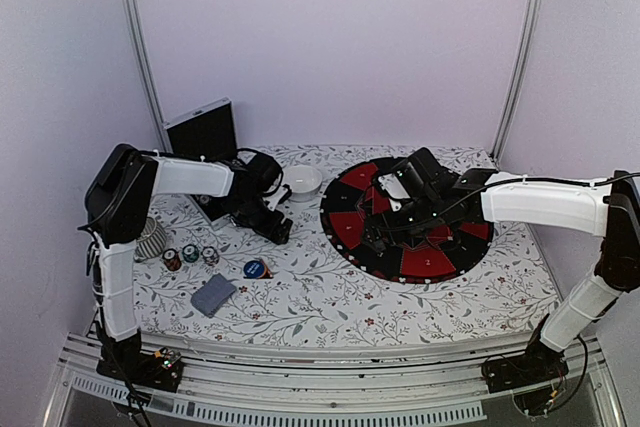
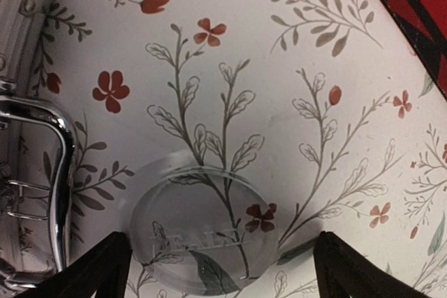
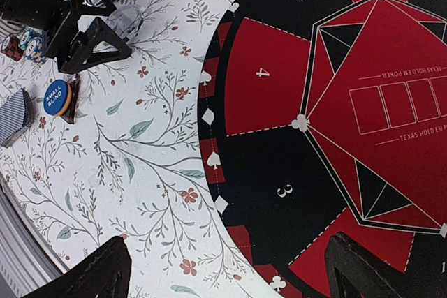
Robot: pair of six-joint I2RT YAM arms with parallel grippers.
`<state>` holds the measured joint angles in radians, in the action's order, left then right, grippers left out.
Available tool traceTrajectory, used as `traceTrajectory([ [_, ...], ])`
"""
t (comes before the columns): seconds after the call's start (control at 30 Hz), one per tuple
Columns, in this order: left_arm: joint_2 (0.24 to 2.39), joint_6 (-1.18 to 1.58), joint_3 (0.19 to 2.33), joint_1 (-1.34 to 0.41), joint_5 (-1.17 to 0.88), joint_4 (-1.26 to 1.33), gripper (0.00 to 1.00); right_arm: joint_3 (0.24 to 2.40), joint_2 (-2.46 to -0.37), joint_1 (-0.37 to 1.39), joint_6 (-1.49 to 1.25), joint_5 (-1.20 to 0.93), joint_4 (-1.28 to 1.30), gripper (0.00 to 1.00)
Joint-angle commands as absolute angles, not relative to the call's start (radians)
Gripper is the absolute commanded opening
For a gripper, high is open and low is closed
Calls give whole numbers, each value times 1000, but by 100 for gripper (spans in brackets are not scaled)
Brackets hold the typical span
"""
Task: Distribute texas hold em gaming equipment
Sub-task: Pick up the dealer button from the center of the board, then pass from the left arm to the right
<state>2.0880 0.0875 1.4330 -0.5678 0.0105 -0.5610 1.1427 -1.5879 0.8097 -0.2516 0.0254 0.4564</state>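
Since your left gripper (image 2: 222,270) hangs wide open with the clear disc (image 2: 199,228) flat between its fingers (image 2: 91,273), closing too high could slip off that thin edge and flick it away.

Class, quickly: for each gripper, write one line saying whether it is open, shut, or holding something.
Left gripper: open, straddling a clear disc on the cloth, not gripping it.
Right gripper: open, empty, above the poker mat.

The poker mat (image 1: 425,265) lay right of centre on the bench (image 1: 330,302), a bowl (image 1: 304,181) beside its upper-left edge. Far left, three chips (image 1: 190,253) sat in a row, the card deck (image 1: 213,294) below them.
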Motion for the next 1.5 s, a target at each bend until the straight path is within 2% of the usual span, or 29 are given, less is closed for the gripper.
traceTrajectory([
  [0.0, 2122, 67, 1447, -567, 22, -589, 90, 1134, -1589, 811, -268, 37, 462, 99],
  [0.37, 2103, 66, 1427, -566, 2, -558, 59, 1139, -1591, 810, -275, 35, 464, 99],
  [0.53, 2086, 66, 1416, -566, 3, -536, 52, 1140, -1586, 810, -280, 32, 467, 99],
  [0.77, 1997, 61, 1382, -568, 15, -508, 49, 1145, -1565, 810, -292, 22, 467, 99],
  [0.97, 1779, -29, 1312, -623, 8, -477, 48, 1124, -1457, 808, -334, -39, 342, 99],
  [1.13, 1634, -205, 1281, -773, -2, -476, 46, 1052, -1379, 758, -401, -306, 85, 99],
  [1.3, 1526, -324, 1240, -928, 18, -402, 47, 1058, -1428, 738, -485, -485, -50, 78],
  [1.47, 1481, -327, 1242, -970, 49, -357, 46, 1064, -1501, 740, -536, -594, -109, 54],
])
